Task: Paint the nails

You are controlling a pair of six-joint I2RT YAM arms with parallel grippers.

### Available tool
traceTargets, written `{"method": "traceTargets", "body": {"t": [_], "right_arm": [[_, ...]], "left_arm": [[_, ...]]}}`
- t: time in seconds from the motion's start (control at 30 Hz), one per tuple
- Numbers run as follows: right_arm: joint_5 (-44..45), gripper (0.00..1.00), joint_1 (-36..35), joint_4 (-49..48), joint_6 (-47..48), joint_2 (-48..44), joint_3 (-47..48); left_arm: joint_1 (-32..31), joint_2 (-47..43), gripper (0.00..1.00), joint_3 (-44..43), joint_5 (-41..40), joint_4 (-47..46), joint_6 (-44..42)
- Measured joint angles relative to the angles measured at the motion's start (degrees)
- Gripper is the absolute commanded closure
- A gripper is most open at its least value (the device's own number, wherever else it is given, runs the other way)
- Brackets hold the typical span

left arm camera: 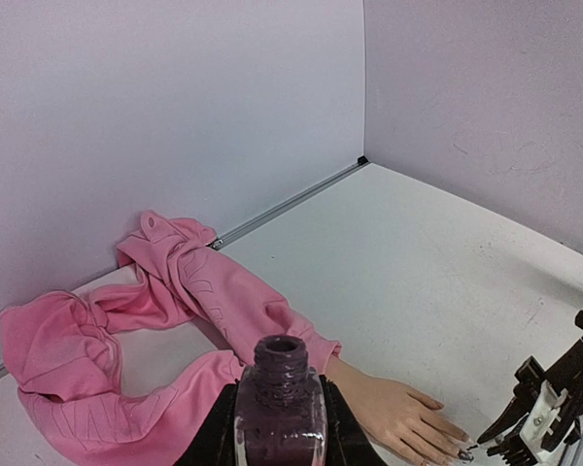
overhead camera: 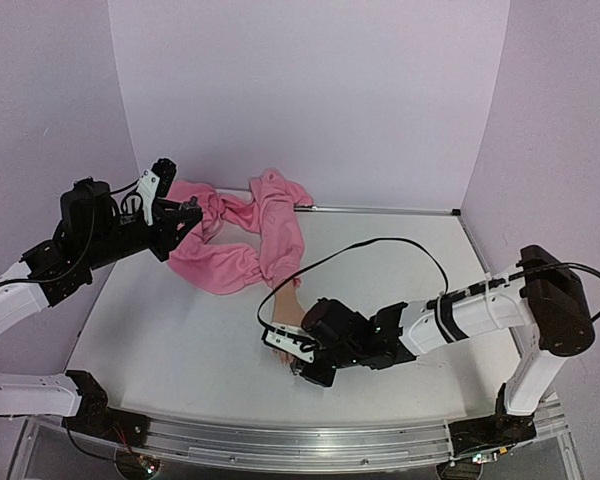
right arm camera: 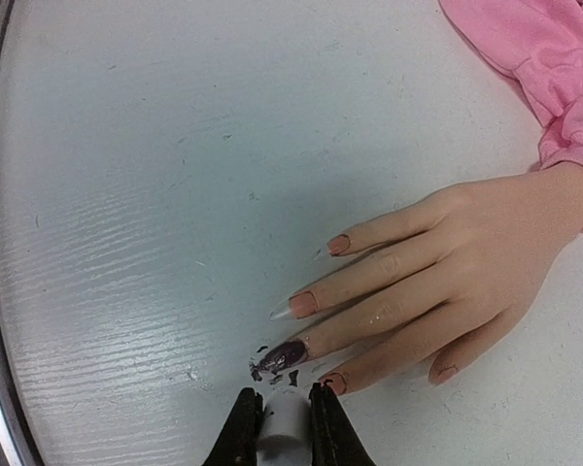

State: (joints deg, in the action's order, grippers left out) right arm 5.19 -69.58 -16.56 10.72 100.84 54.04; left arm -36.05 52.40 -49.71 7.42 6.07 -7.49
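Top cam: the right gripper sits right at the fingertips of the mannequin hand. The left gripper hangs well apart at the far left, so the right arm's clearly the near one. Left wrist cam: the left jaws are clamped on an open polish bottle. Right wrist cam: the fingers point at the gripper, long axis running lower left to upper right, nails just ahead. The jaws are pinched on a white brush handle, tip at or just beside the dark nail.
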Motion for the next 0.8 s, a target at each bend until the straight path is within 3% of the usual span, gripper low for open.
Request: {"method": "traceTargets", "body": {"t": [0.8], "right_arm": [[0.5,1.00,0.0,-1.1,0.2,1.3,0.5]], "left_arm": [[0.0,0.0,1.00,0.0,0.0,0.0,0.0]]}}
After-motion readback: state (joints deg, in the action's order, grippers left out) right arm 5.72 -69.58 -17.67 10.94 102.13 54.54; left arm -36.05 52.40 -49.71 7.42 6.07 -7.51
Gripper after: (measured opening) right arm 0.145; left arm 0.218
